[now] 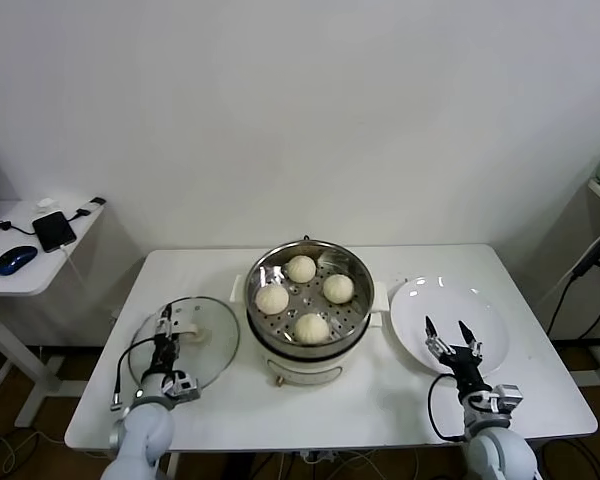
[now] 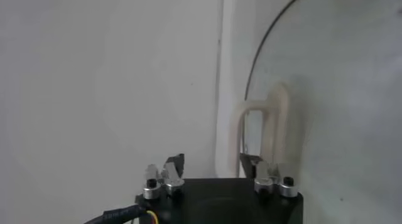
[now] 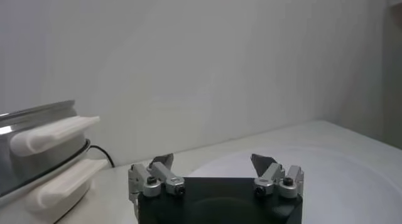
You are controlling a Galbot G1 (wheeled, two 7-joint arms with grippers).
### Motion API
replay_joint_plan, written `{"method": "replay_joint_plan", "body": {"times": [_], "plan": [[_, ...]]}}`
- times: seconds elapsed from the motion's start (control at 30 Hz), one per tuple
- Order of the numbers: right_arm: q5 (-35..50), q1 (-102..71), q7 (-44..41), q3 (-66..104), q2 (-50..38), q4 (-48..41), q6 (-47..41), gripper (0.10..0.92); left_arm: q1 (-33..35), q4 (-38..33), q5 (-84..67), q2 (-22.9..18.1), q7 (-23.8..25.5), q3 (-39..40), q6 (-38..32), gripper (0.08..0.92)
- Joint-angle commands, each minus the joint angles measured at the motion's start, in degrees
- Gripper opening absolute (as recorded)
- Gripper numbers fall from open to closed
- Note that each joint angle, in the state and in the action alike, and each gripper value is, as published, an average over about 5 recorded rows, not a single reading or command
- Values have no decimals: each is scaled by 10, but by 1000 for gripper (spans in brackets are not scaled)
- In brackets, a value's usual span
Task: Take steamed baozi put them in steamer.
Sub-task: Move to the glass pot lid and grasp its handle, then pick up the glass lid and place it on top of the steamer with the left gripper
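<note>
We see the left claw (image 1: pixel 165 331) low at the near-left of the surface (image 1: pixel 400 395), over the glass lid (image 1: pixel 208 350) — prongs partly spread either side of the lid's cream handle (image 2: pixel 274 123), no contact visible. Right claw (image 1: pixel 453 340) sits near-right over the white plate (image 1: pixel 485 310), spread wide, holding nothing. Farther back, centre: the steamer (image 1: pixel 352 268) — all four baozi (image 1: pixel 311 327) rest on its perforated tray, lid off.
</note>
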Motion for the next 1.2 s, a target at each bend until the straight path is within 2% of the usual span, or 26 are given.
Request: {"method": "replay_joint_plan", "body": {"times": [0.03,0.37,0.5,0.63,0.83,0.9,1.0,1.2], "plan": [[0,0,-1,1,1,-1,1,823,-4,10,-12,2,0,1,0,582],[-2,-1,-2,0,3,-1,3,823,-12,25,-26,-1,-10,1,5,288],[-3,-1,-2,0,4,-1,2,823,-6,8,-41,-1,-1,-1,15,187],[-3,0,-2,3,4,0,2,823,23,-64,-72,-1,25,3,46,162],[2,0,-4,18,1,3,-1,823,66,-183,-47,-4,13,34,194,162],[4,-1,-5,24,0,8,-4,823,72,-219,-23,-11,24,34,235,162],[8,-4,-7,31,-6,16,-9,823,77,-278,7,-25,70,27,276,162],[12,-6,-8,39,-20,22,-11,823,73,-387,71,-35,195,25,324,162]]}}
